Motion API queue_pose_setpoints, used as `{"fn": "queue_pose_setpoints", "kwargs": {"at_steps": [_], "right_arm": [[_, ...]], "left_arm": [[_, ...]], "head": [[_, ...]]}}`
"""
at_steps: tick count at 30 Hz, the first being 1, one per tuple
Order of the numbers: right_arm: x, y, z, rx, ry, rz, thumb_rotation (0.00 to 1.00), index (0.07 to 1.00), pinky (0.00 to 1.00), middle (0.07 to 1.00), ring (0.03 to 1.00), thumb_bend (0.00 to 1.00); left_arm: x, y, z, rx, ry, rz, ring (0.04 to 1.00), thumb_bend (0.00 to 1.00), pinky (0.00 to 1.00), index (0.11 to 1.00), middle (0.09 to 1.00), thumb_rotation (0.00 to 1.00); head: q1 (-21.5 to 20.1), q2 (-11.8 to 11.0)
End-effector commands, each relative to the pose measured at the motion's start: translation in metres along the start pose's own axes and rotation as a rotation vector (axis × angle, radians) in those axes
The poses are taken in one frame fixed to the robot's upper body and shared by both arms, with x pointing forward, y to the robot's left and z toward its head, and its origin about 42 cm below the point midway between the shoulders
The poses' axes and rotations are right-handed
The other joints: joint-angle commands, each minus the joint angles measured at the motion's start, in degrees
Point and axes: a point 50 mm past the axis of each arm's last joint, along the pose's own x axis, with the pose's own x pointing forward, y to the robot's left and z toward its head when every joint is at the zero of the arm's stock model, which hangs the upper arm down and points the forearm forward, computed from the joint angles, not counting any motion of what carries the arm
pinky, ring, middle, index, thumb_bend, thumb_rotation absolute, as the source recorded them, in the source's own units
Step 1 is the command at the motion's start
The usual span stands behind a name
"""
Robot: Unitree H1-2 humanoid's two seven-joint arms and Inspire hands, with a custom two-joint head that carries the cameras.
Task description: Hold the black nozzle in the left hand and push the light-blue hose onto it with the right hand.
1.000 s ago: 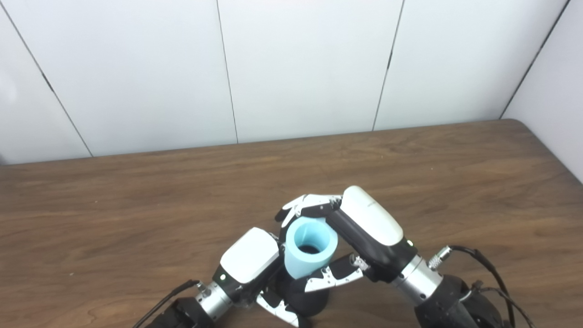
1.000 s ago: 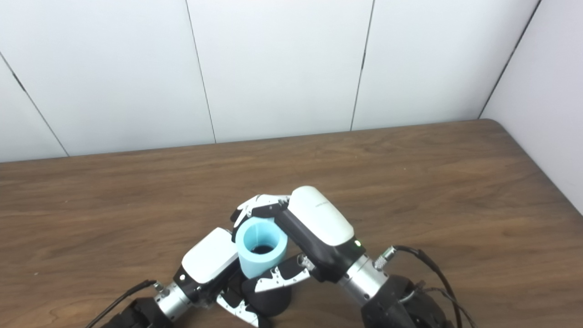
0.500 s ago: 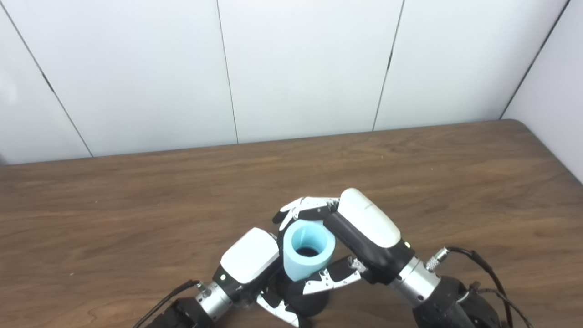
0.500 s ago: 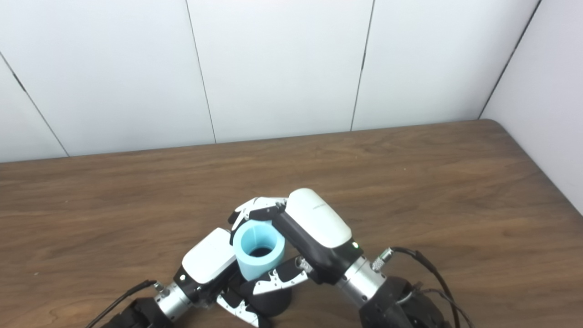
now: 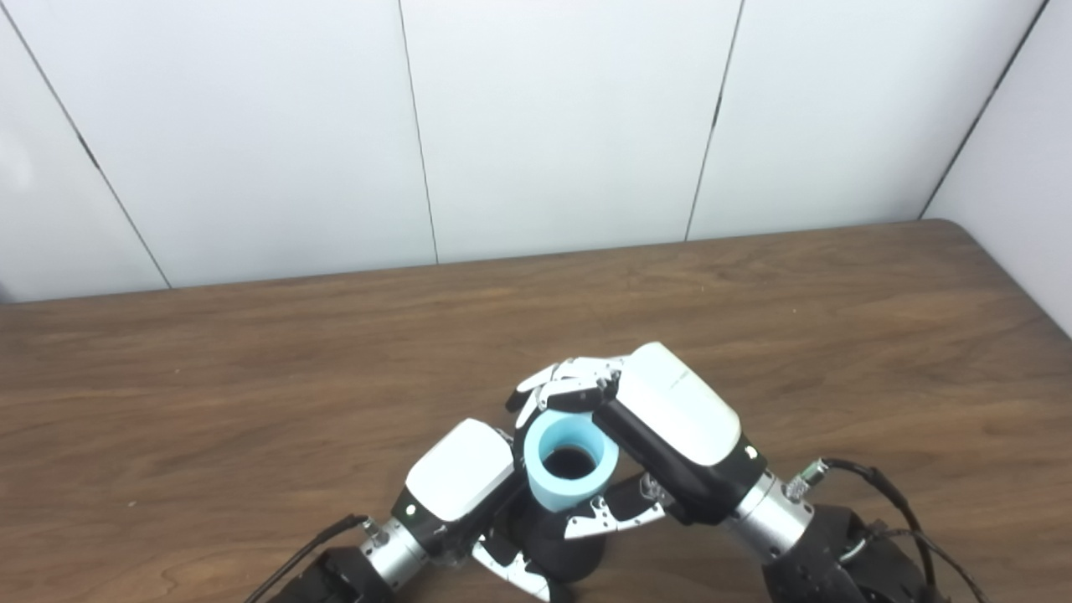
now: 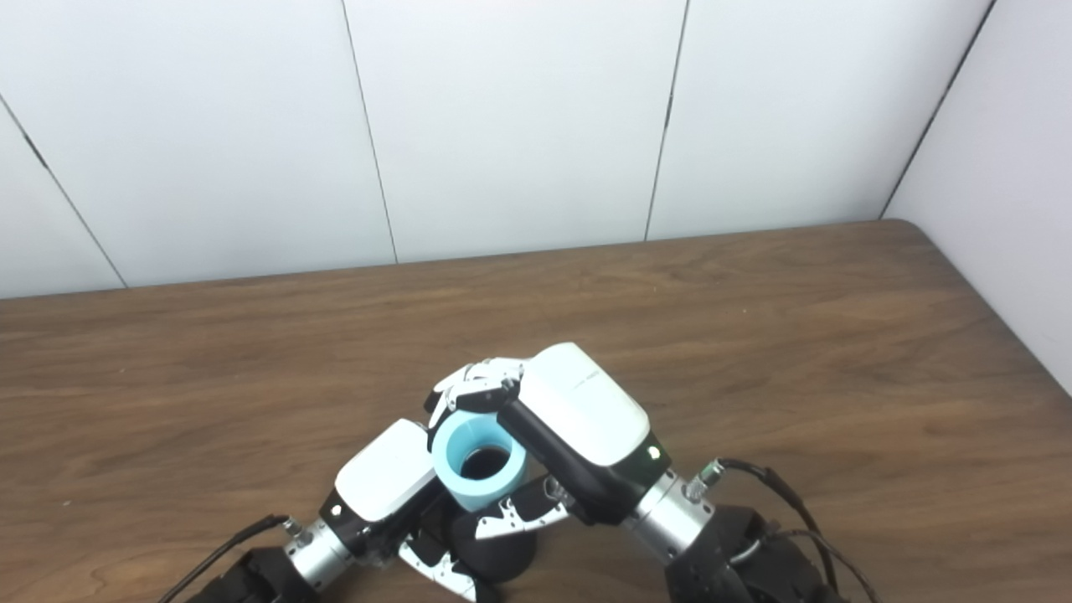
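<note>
A short light-blue hose (image 5: 572, 461) stands nearly upright near the table's front edge, its open end facing up at me. My right hand (image 5: 662, 419) is shut on it, fingers wrapped round its far side and thumb on the near side. Beneath the hose sits the black nozzle (image 5: 559, 548), whose rounded base shows below the thumb. My left hand (image 5: 459, 481) is shut on the nozzle from the left; its fingers are mostly hidden under the hose. Through the hose's bore I see a dark spot, the nozzle tip.
The brown wooden table (image 5: 251, 385) stretches away to white wall panels (image 5: 553, 126). Its right rear corner (image 5: 963, 230) is rounded. Black cables (image 5: 888, 502) trail off both wrists at the bottom.
The hose has tipped more upright and sunk lower over the nozzle, showing less of its side wall. My right hand has rotated over it. The left hand has stayed put.
</note>
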Motion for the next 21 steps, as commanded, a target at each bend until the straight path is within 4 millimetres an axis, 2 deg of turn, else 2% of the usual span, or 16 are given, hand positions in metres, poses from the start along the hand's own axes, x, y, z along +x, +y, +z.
{"fn": "queue_pose_setpoints", "kwargs": {"at_steps": [1, 21], "right_arm": [[0.0025, -0.0071, 0.0032, -0.020, -0.041, -0.058, 0.13, 0.485, 0.46, 0.688, 0.671, 0.51], [-0.0012, -0.0025, 0.0014, 0.006, 0.000, -0.034, 0.13, 0.485, 0.46, 0.691, 0.658, 0.51]], "left_arm": [[-0.0407, -0.0624, 0.0195, -0.073, 0.038, -0.251, 0.183, 0.52, 0.14, 0.483, 0.471, 0.00], [-0.0413, -0.0624, 0.0198, -0.061, 0.026, -0.237, 0.165, 0.52, 0.12, 0.482, 0.471, 0.00]], "head": [[-0.07, 0.05], [0.05, 0.54]]}}
